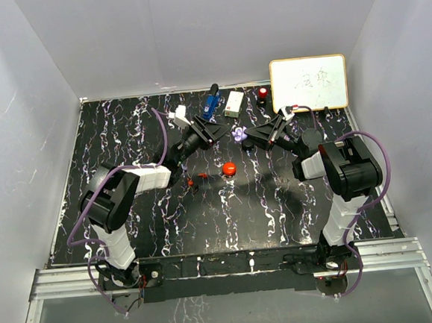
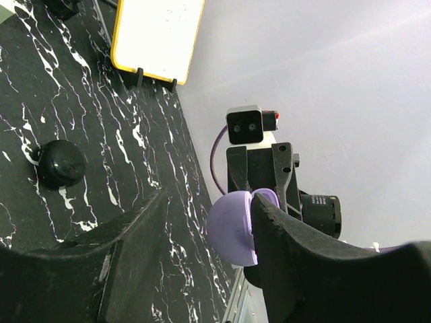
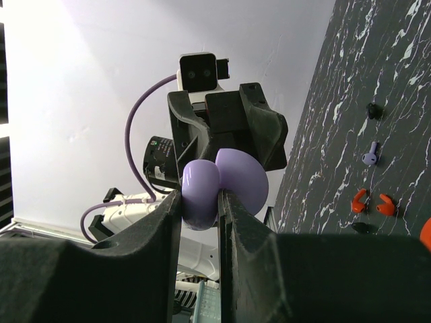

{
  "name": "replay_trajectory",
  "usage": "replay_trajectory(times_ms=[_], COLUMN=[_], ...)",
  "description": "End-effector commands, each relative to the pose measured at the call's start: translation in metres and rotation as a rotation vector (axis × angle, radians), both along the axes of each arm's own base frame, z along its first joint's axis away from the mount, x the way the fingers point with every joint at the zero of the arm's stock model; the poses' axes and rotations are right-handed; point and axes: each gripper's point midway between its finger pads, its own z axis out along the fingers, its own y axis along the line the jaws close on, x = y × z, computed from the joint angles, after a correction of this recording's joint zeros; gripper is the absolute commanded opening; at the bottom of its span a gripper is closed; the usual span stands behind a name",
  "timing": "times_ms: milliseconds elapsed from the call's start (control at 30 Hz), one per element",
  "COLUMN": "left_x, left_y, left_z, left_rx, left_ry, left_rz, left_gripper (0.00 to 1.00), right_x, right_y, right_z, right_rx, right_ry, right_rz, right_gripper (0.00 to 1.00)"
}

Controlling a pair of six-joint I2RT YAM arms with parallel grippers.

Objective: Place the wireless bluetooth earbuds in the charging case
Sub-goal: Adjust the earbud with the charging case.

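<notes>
A purple charging case (image 1: 239,135) hangs open in the air between both grippers, above the table's far middle. My right gripper (image 3: 199,198) is shut on one rounded half (image 3: 199,185); the other half (image 3: 246,178) sticks out past its finger. My left gripper (image 2: 209,202) is open, with both fingers just clear of the case. On the table lie two red earbuds (image 3: 360,200), a purple earbud (image 3: 370,156) and a black earbud (image 3: 372,109). The red ones also show in the top view (image 1: 202,176).
A round red puck (image 1: 230,168) lies near the red earbuds. A white board (image 1: 309,83), a white box (image 1: 234,104), a blue item (image 1: 211,102) and a red-and-black item (image 1: 262,93) stand at the back. A black round piece (image 2: 60,163) lies on the table.
</notes>
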Motion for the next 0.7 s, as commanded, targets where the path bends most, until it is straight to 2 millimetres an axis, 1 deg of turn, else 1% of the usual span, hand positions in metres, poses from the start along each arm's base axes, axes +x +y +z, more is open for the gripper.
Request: replay_trajectory(times_ms=[0, 433, 667], left_x=[-0.003, -0.010, -0.014], left_y=[-0.007, -0.018, -0.015], left_z=[0.018, 0.016, 0.017], left_rx=[-0.032, -0.033, -0.031], left_ry=[-0.041, -0.036, -0.032], left_rz=[-0.037, -0.068, -0.062], left_gripper=[0.51, 0.51, 0.51], right_x=[-0.025, -0.024, -0.022], right_y=[-0.002, 0.000, -0.001], right_z=[0.058, 0.057, 0.057], right_rx=[0.051, 0.053, 0.055], right_ry=[-0.372, -0.371, -0.367], right_rz=[-0.004, -0.004, -0.006], right_gripper=[0.00, 0.00, 0.00])
